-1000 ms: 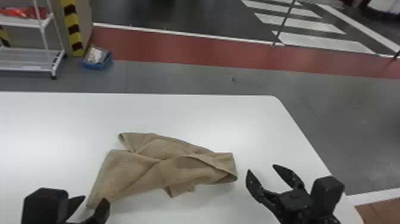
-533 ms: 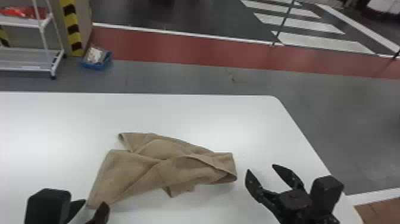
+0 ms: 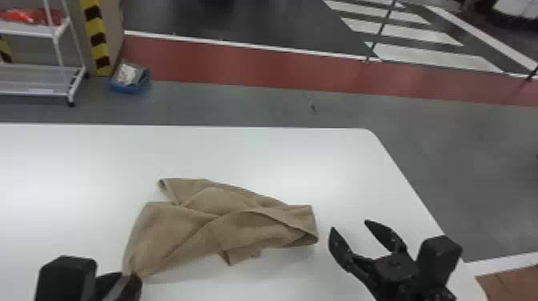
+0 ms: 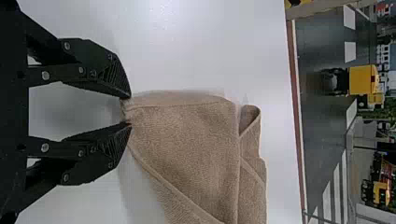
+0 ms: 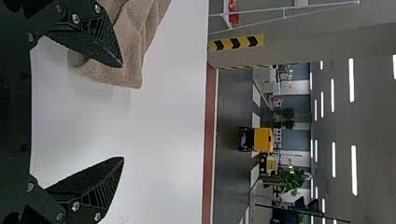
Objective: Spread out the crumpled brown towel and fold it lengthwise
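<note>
At the towel's (image 3: pixel 236 230) edge, left tool (image 3: pixel 129 275) pinches it; right tool (image 3: pixel 349 225) gapes over tabletop (image 3: pixel 280 160).

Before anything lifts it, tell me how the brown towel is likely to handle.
The brown towel should be floppy, given its loose overlapping folds. It is probably light for its spread, as its edges look thin. Its nubby weave suggests it won't slip easily.

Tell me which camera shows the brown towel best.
The head view, where nearly the whole towel lies in sight. The left wrist view shows a large part, one corner at the left gripper; the right wrist view, the other end, partly behind the right gripper.
</note>
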You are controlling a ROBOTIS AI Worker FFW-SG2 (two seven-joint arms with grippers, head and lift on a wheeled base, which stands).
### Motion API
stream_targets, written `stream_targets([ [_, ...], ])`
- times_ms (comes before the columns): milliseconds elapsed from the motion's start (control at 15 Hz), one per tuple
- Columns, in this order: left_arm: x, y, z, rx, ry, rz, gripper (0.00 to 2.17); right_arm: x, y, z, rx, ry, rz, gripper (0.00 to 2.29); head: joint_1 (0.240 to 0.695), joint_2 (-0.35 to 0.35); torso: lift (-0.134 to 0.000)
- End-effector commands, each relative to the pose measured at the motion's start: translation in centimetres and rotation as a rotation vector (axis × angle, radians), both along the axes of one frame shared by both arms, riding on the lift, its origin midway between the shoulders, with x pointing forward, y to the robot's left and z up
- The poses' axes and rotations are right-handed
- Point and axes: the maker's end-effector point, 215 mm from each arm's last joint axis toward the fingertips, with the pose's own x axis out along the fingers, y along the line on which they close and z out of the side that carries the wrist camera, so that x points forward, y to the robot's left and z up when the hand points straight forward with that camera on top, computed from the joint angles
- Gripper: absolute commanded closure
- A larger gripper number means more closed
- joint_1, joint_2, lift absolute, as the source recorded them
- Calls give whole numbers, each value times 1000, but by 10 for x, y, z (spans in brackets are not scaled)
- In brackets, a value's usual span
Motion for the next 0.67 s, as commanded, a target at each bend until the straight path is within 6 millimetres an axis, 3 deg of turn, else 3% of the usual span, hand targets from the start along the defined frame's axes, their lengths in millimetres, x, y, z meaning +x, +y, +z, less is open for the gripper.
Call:
stream_targets([
  [0,2,0,5,-2,-12,6,1092,0,0,1,0,-1,1,194,695,-269,-124],
  [133,9,-1,13,-14,-45,13,1099,1,0,2,0,-4,2,194,695,-267,-124],
  [200,15,-1,22,-26,-77,22,1433,0,0,3,0,-5,1,194,695,-267,-124],
  [267,22,2,32,-38,-115,45,1625,1,0,4,3,-7,1,194,695,-267,-124],
  [400,31,5,52,-73,-171,64,1629,1,-1,5,0,-11,1,194,695,-259,-124],
  [533,41,9,84,-121,-236,84,1629,2,-2,5,-1,-12,-1,194,695,-255,-124],
  [600,47,11,110,-155,-298,97,1629,2,-1,6,0,-13,1,194,695,-248,-124],
])
